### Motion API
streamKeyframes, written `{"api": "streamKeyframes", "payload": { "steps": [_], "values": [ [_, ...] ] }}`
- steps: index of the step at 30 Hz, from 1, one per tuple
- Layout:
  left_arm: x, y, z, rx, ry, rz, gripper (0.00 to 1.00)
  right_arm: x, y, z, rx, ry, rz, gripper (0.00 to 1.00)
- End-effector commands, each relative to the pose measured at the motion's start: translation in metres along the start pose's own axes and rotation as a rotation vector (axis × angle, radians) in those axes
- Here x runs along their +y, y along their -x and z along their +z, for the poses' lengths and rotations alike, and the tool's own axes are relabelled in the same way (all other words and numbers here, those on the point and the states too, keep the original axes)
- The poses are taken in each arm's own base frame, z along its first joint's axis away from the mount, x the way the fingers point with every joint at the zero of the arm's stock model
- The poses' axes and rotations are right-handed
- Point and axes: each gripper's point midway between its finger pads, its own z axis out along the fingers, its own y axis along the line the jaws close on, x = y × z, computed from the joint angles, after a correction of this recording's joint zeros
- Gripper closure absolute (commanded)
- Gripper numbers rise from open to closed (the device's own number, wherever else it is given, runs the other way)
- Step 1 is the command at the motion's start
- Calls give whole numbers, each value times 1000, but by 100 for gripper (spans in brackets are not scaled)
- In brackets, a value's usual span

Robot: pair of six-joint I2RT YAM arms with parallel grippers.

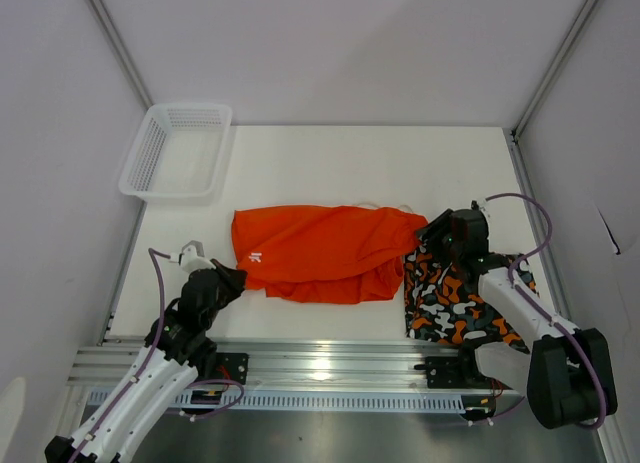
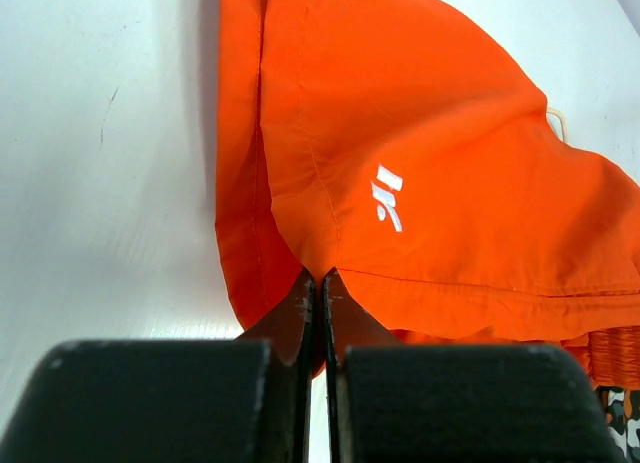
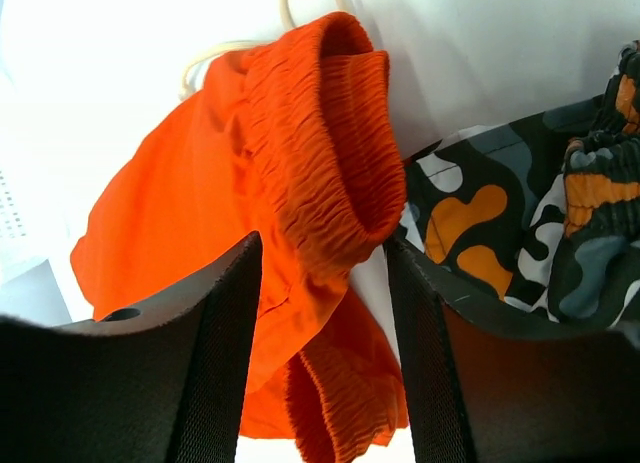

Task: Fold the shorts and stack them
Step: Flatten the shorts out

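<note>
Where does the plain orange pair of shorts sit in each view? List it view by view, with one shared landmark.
Top external: orange shorts spread across the picture's middle.
Left wrist: they fill the upper right, white logo showing.
Right wrist: centre-left, bunched waistband uppermost.
Shared landmark: the patterned shorts, beside the waistband end in all three.

Orange shorts: smooth matt cloth; patterned shorts: matt cloth; basket: white plastic mesh.
</note>
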Motion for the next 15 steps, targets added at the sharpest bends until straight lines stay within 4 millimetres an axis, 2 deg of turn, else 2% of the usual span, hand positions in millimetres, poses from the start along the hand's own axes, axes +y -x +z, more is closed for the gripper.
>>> {"api": "streamKeyframes", "payload": {
  "steps": [1,7,10,12,13,14,15],
  "values": [
    [-4,10,-2,-31,-8,-12,100,4,14,8,-73,20,31,46],
    [-2,9,-2,-32,-2,-12,100,2,18,16,-103,21,53,49],
    [-3,10,-2,-36,-2,-18,100,3,20,21,-115,27,71,54],
    [-3,11,-2,-41,0,-18,100,4,23,23,-126,31,84,64],
    [-5,14,-3,-45,-4,-22,100,8,26,23,-138,45,89,74],
    [-6,15,-4,-49,-3,-22,100,10,29,23,-149,51,93,91],
    [-7,17,-5,-52,-2,-21,100,12,33,23,-160,58,100,98]
  ]
}}
